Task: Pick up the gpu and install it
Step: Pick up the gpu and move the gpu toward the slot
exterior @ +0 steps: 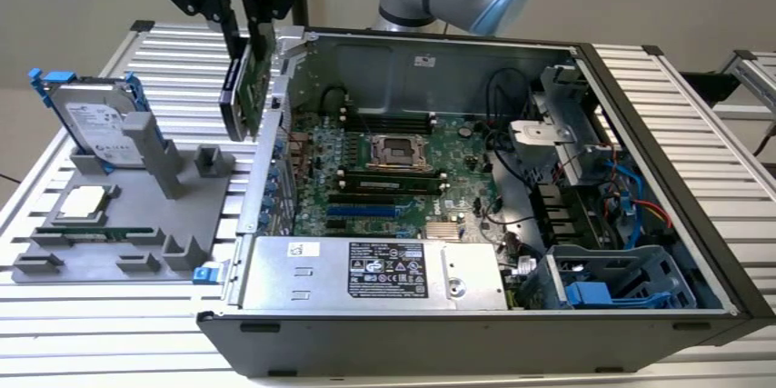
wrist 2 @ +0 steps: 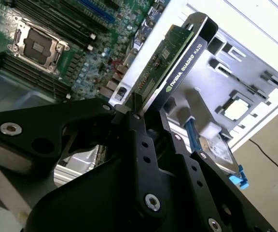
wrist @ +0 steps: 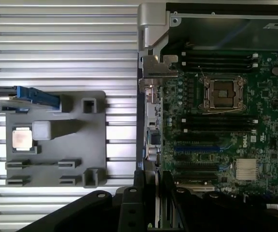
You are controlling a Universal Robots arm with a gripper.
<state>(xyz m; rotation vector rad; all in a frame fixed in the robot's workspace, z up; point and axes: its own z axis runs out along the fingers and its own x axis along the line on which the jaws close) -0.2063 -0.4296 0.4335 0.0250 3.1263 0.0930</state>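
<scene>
While poised above the case wall (exterior: pixel 269 161), the hand (wrist 2: pixel 146 110) clamps the gpu (wrist 2: pixel 175 63)

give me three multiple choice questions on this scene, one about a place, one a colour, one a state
1. Where is the gpu? A) held in the air at the computer case's edge B) lying flat inside the case C) under the case
2. What colour are the hard drive's rails? A) red B) blue C) yellow
3. How is the gripper? A) open B) shut on the gpu C) shut on the hard drive
Answers: 1 A, it hangs from the gripper beside the case wall; 2 B, blue rails flank the drive; 3 B, it clamps the card's edge.
</scene>
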